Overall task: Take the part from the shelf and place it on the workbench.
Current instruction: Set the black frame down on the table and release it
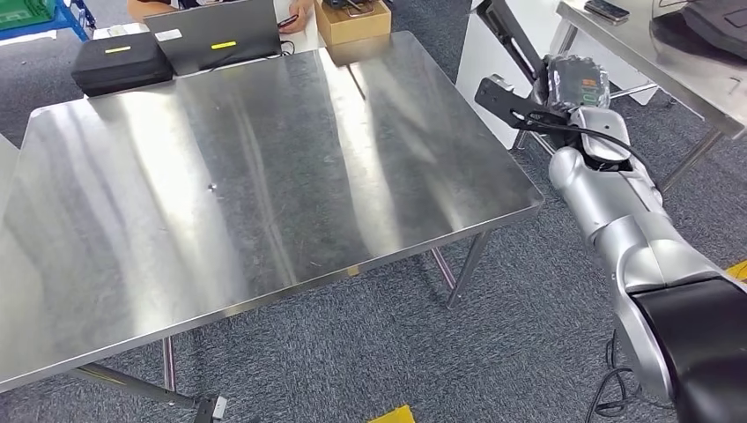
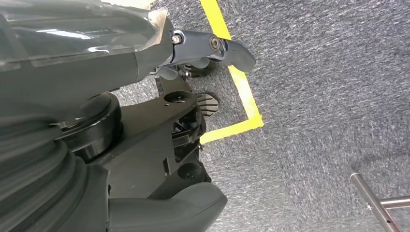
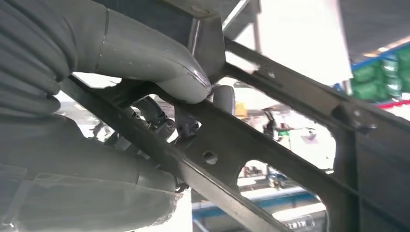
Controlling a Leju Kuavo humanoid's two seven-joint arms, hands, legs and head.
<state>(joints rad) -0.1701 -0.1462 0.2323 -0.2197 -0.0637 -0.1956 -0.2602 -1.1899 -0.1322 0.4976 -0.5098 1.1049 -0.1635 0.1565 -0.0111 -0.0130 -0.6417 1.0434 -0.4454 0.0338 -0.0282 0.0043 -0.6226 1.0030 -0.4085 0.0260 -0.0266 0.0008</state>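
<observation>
Head view: right hand (image 1: 577, 84) raised beyond right edge of steel table (image 1: 264, 176), holding black frame part (image 1: 511, 99) in air, off table.

Right wrist view: thumb and grey fingers (image 3: 159, 118) pinch part's bar.

Left wrist view: left hand (image 2: 212, 48) hangs over carpet, fingers curled, nothing held.

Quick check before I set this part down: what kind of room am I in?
Likely a workshop or robotics lab: bare steel workbench, grey carpet with yellow floor tape, and a laptop at the bench's far edge. The right hand grips the black part, off the bench.
</observation>
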